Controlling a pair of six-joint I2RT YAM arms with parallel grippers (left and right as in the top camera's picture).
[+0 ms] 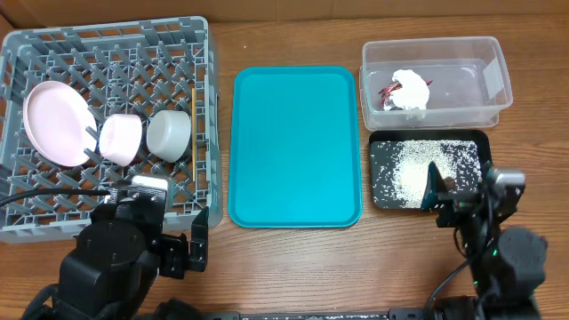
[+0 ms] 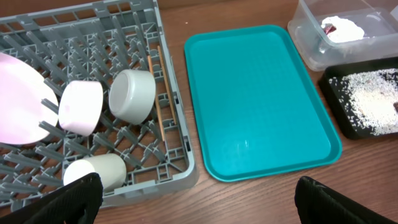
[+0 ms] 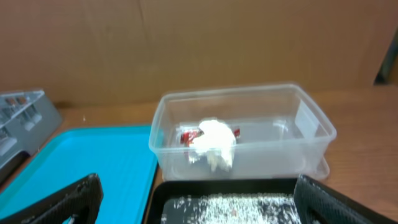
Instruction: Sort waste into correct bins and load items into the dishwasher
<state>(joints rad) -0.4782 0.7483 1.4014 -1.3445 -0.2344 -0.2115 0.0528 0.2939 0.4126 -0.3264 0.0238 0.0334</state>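
The grey dish rack (image 1: 53, 49) holds the pale pink plate (image 1: 56, 123), the small pink bowl (image 1: 121, 139), the grey-green bowl (image 1: 169, 134) and the wooden chopsticks (image 1: 192, 133). In the left wrist view the rack (image 2: 177, 134) also holds a white cup (image 2: 99, 172). The clear tub (image 1: 484, 62) holds the white tissue wad (image 1: 411, 91) and the red wrapper scrap (image 1: 389, 92); both show in the right wrist view, tissue (image 3: 213, 142), scrap (image 3: 187, 136). My left gripper (image 2: 198, 202) is open and empty at the rack's front corner. My right gripper (image 3: 199, 202) is open and empty over the black tray.
A flat teal tray (image 1: 296, 147) lies between the rack and the tub. A black tray (image 1: 380, 197) with white grains (image 1: 418, 169) sits in front of the tub, under my right gripper. Bare wooden table runs along the front edge.
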